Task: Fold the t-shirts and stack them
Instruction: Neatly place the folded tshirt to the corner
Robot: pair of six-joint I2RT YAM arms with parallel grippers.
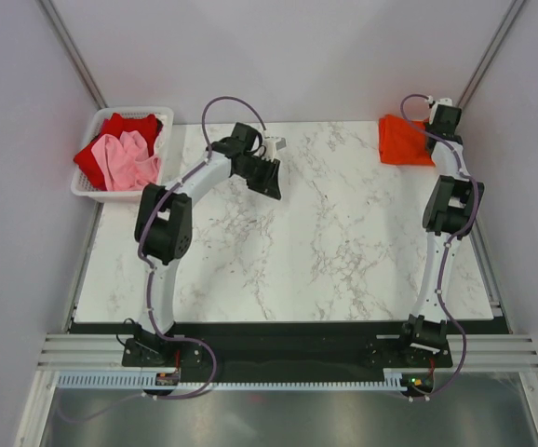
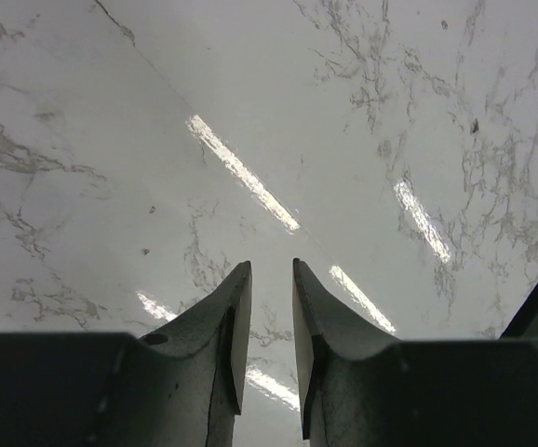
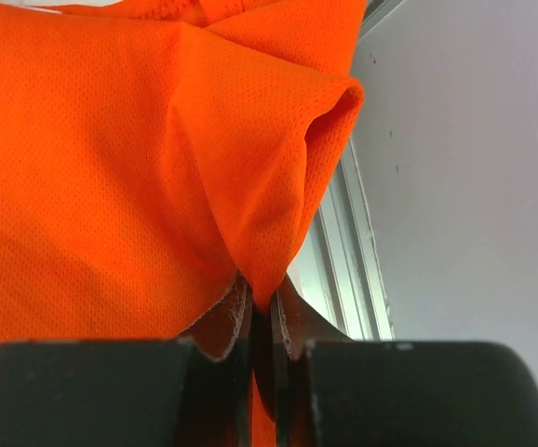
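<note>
A folded bright orange-red t-shirt (image 1: pixel 404 141) lies at the table's far right corner. My right gripper (image 1: pixel 434 126) is at its right edge, shut on a fold of the orange-red t-shirt (image 3: pixel 157 168), which fills the right wrist view around the right gripper (image 3: pixel 264 293). A deeper red t-shirt (image 1: pixel 129 126) and a pale pink t-shirt (image 1: pixel 125 160) lie crumpled in the white basket (image 1: pixel 92 191) at the far left. My left gripper (image 1: pixel 274 149) hovers over bare marble at the far left-centre. In its wrist view the left gripper (image 2: pixel 271 270) stands open with nothing between its fingers.
The marble table (image 1: pixel 297 251) is bordered by grey walls on both sides and at the back. A metal rail (image 3: pixel 343 261) runs along the table's right edge beside the orange-red cloth. The arm bases sit on the dark strip at the near edge.
</note>
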